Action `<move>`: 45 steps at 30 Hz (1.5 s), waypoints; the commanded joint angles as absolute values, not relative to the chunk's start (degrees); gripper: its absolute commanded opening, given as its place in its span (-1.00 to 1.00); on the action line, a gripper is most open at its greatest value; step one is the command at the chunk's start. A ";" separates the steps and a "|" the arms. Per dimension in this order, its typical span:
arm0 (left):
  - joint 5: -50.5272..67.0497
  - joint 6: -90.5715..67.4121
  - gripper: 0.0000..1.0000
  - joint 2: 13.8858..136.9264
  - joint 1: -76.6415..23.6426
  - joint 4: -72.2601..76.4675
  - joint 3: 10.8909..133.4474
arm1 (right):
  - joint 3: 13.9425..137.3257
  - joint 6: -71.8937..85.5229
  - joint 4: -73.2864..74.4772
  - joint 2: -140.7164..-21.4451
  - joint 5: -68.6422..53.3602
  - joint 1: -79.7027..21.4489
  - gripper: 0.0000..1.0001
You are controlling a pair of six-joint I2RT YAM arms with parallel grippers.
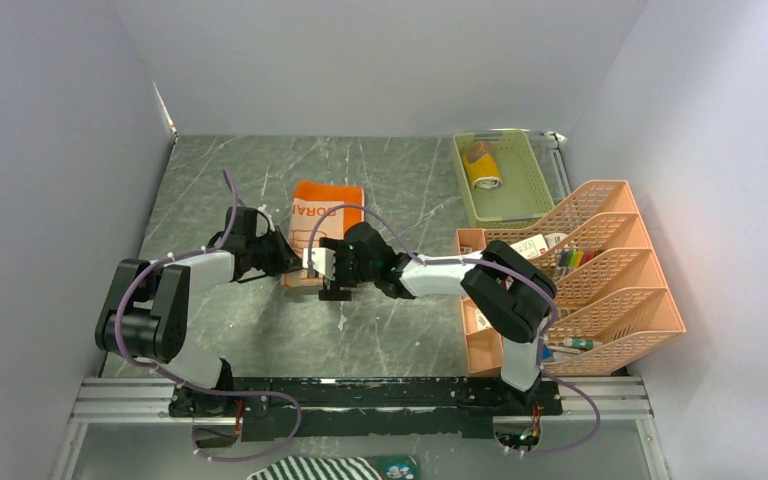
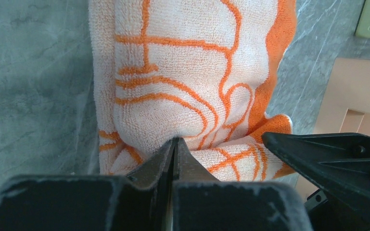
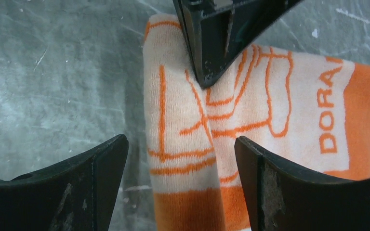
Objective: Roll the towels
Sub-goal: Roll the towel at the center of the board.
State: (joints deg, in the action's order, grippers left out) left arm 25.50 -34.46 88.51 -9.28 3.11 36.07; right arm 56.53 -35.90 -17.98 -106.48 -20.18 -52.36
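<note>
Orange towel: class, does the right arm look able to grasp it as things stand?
Probably yes: the right gripper is open, with a folded edge of the orange towel between its fingers and nothing blocking. The left gripper pinches the towel close beside.

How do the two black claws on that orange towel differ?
The left gripper is shut, pinching a fold of the orange towel; the right gripper is open, straddling it ungripped. The left reaches in from the left, the right from the right. Both are black, at its near end.

You had a dark grey marble-patterned tabletop. Plain pale grey walls boxed it on three sides.
</note>
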 commanded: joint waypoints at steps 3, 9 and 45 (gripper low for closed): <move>24.78 -32.89 -0.81 89.76 -9.67 2.25 38.58 | 60.57 -41.93 -18.66 -109.42 -18.29 -54.05 0.57; 24.74 -32.61 -0.81 90.47 -9.67 0.56 40.99 | 61.87 -43.29 -16.99 -111.63 -16.68 -55.19 0.36; 23.69 -20.76 0.13 63.09 -0.02 -28.08 51.71 | 53.99 5.27 -25.78 -81.92 -22.43 -46.19 1.00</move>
